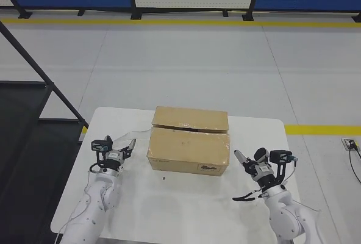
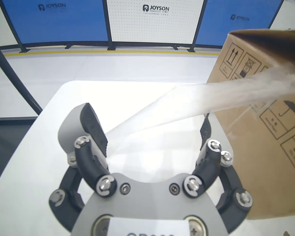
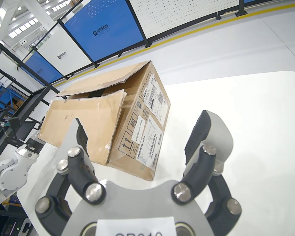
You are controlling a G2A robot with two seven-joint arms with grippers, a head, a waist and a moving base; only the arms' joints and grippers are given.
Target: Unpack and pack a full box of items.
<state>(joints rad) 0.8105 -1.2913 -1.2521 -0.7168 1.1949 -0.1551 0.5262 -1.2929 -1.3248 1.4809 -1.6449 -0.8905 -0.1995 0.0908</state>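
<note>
A brown cardboard box [image 1: 189,141] stands in the middle of the white table [image 1: 180,201], its two top flaps lying nearly flat with a dark slit between them. A strip of clear tape [image 2: 211,96] hangs loose from the box's side [image 2: 268,133] and stretches across in front of my left gripper [image 2: 150,126]. That left gripper [image 1: 114,148] is open, just beside the box's left end, with the loose tape between its fingers. On the other side my right gripper [image 1: 266,157] is open too, a short way off the box's right end [image 3: 147,124], which carries white labels.
A dark metal frame [image 1: 28,91] rises at the table's left. Bare tabletop lies in front of the box. A small dark speck [image 1: 163,179] sits on the table near the box's front. The other arm [image 3: 12,163] shows beyond the box in the right wrist view.
</note>
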